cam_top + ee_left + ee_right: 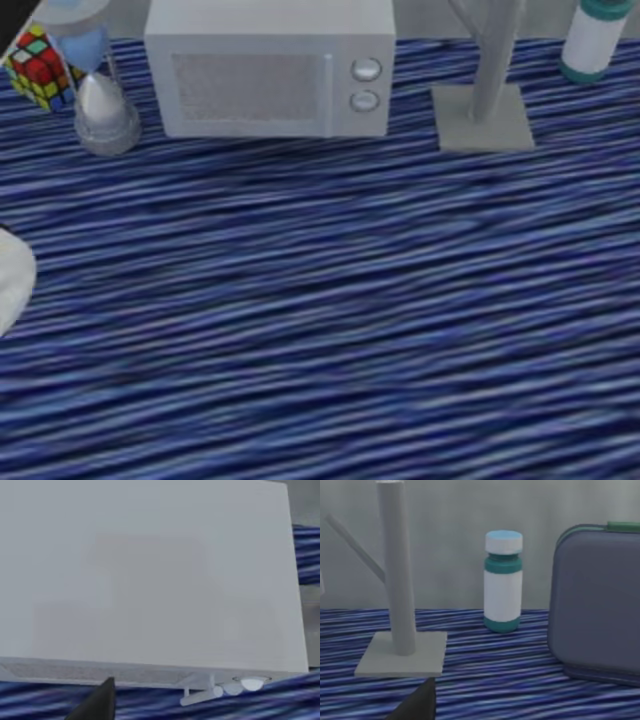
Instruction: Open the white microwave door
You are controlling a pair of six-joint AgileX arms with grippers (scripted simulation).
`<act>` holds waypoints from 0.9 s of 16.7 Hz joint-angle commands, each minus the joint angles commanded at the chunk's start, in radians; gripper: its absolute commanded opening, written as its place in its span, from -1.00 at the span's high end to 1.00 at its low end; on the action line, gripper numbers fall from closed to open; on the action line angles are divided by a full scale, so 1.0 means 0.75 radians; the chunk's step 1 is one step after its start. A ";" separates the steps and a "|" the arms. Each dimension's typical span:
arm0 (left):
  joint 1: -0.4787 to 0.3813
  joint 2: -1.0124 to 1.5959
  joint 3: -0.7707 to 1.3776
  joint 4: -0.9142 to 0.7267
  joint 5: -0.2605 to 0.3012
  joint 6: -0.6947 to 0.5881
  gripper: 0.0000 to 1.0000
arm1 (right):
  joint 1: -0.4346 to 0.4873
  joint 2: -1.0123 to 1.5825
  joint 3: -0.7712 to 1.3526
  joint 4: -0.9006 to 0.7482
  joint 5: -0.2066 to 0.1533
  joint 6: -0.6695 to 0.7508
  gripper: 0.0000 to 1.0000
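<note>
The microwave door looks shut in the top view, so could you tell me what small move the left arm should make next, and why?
Probably ease the left gripper down toward the handle at the right edge of the door. The white microwave is closed, the left wrist view looks down over its top, and nothing touches the door yet. The knobs sit at the right, so the door likely swings from the left edge.
</note>
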 joint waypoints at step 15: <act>-0.047 0.348 0.158 -0.176 -0.043 -0.038 -1.00 | 0.000 0.000 0.000 0.000 0.000 0.000 -1.00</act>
